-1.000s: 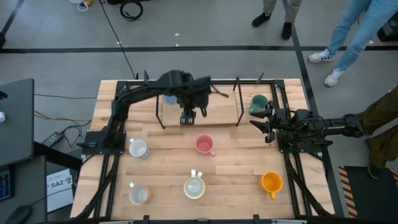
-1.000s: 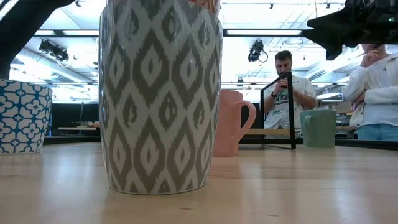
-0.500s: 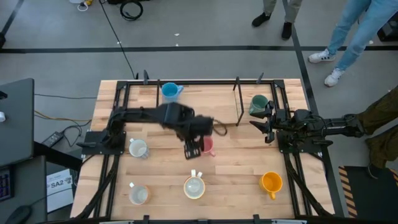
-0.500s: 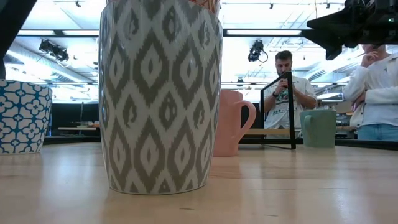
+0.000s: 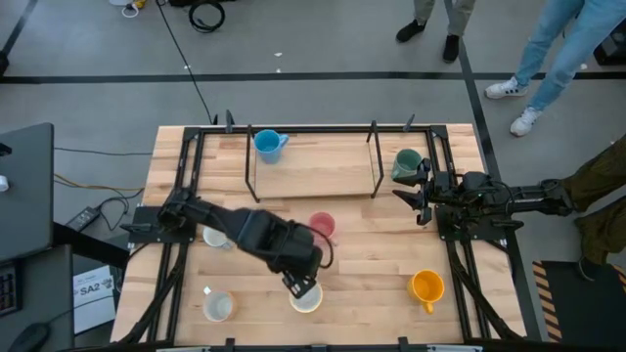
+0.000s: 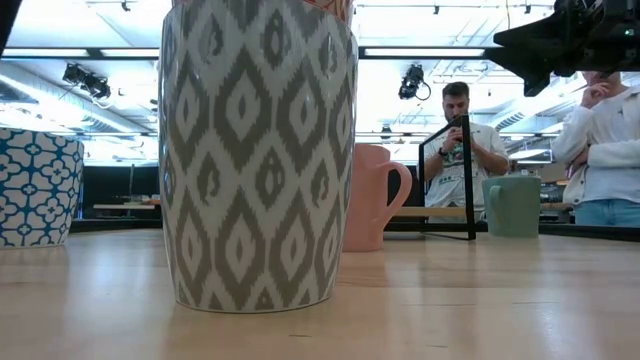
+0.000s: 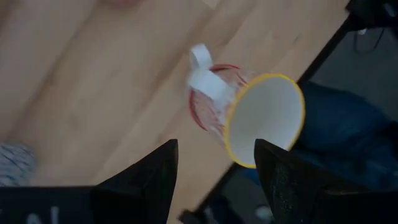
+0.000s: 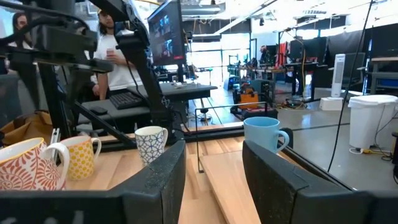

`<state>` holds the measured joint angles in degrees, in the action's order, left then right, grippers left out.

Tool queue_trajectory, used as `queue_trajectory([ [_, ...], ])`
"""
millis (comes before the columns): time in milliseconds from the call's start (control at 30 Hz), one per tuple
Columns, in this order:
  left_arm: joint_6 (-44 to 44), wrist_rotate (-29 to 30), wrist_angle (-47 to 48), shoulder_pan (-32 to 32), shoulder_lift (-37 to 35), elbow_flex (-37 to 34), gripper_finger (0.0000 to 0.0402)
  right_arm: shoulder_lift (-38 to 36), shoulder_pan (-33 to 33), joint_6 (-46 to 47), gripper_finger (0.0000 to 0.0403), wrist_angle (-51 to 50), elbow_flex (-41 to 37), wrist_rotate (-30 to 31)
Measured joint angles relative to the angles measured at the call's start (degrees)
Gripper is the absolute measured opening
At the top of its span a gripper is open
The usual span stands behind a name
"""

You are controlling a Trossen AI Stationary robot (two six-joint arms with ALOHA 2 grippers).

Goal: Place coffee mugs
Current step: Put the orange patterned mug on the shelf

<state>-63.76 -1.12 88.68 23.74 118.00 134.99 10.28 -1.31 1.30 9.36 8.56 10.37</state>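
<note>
A: Where do the mugs stand?

B: On the bench point(image 5: 352, 249), 7 show from above. The white mug with a yellow rim point(image 5: 306, 296) sits at the near edge in the middle; in the left wrist view point(image 7: 249, 115) it has a red pattern on its side. The pale mug point(image 5: 217, 306) is near the left corner, the orange mug point(image 5: 426, 286) near the right. The pink mug point(image 5: 322, 227) is mid-bench, a white mug point(image 5: 217, 235) left of it, partly under the arm. The blue mug point(image 5: 267, 145) and the green mug point(image 5: 407, 163) stand at the far side, by the black wire frame point(image 5: 313, 161).

A: And the left claw?

B: The left claw point(image 5: 296, 285) hangs right over the yellow-rimmed mug, fingers spread, pinching nothing.

A: The right one?

B: The right claw point(image 5: 412, 192) waits at the right edge, just beside the green mug, fingers apart with nothing between them.

A: Anything else?

B: In the low view, a grey-and-white patterned mug point(image 6: 258, 150) fills the front, and 2 people point(image 6: 462, 150) stand behind.
</note>
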Motion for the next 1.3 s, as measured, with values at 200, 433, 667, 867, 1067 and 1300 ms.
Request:
queue_trajectory([
  [200,-8.19,2.32,-4.7,3.54,0.16,-2.13,0.0217,0.0,0.01,0.0,0.0165,-0.01,0.0,0.0],
  [433,-12.28,5.41,-4.48,5.23,0.56,-4.67,0.0217,0.0,0.0,0.0,0.0165,-0.03,0.0,-0.04],
  [667,-13.62,5.44,-7.25,5.36,0.5,-10.32,0.0217,0.0,-0.01,0.0,0.0165,-0.03,0.0,-0.07],
  [867,-13.92,5.71,-8.54,5.3,0.59,-10.96,0.0215,0.0,-0.01,0.0,0.0165,-0.04,-0.02,-0.07],
  [1067,-15.5,6.0,-8.76,5.15,1.0,-10.96,0.0196,0.0,-0.01,0.0,0.0165,-0.05,-0.02,-0.06],
  [1300,-15.11,6.05,-8.82,4.61,2.85,-10.94,0.0185,0.0,0.01,0.02,0.0165,-0.02,-0.04,-0.09],
])
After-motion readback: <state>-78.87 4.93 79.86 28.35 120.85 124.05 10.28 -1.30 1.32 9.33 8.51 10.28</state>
